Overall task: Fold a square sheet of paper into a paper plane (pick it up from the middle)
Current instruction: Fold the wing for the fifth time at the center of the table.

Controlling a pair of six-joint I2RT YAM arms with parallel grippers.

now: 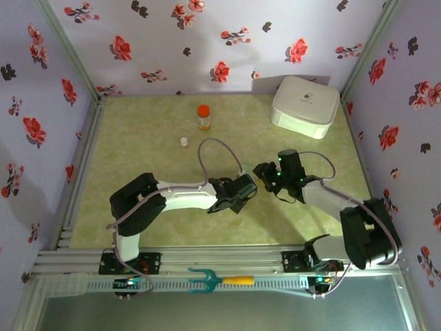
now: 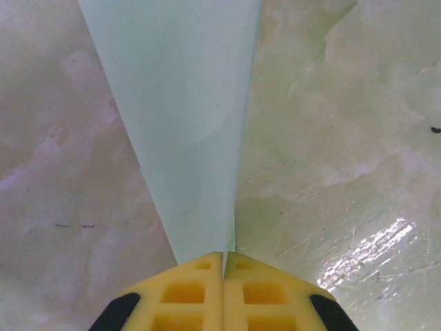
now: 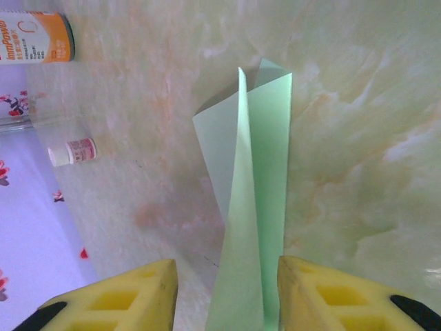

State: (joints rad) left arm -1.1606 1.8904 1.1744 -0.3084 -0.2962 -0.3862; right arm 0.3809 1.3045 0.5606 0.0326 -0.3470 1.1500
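Observation:
The paper plane [image 2: 182, 103] is pale green paper folded into a narrow, creased dart. My left gripper [image 2: 224, 258] is shut on its narrow end, and the paper widens away from the yellow pads over the table. In the right wrist view the paper plane [image 3: 251, 207] stands on edge with an upright ridge. It passes between the fingers of my right gripper [image 3: 227, 265], which is open, with a clear gap on the left side. In the top view both grippers meet mid-table, the left [image 1: 244, 187] and the right [image 1: 265, 172], and they hide the paper.
A white rounded box [image 1: 305, 103] sits at the back right. An orange-capped bottle [image 1: 203, 116] and a small white vial [image 1: 184, 142] stand behind the grippers. A teal fork-shaped tool [image 1: 207, 280] with a yellow handle lies on the near rail.

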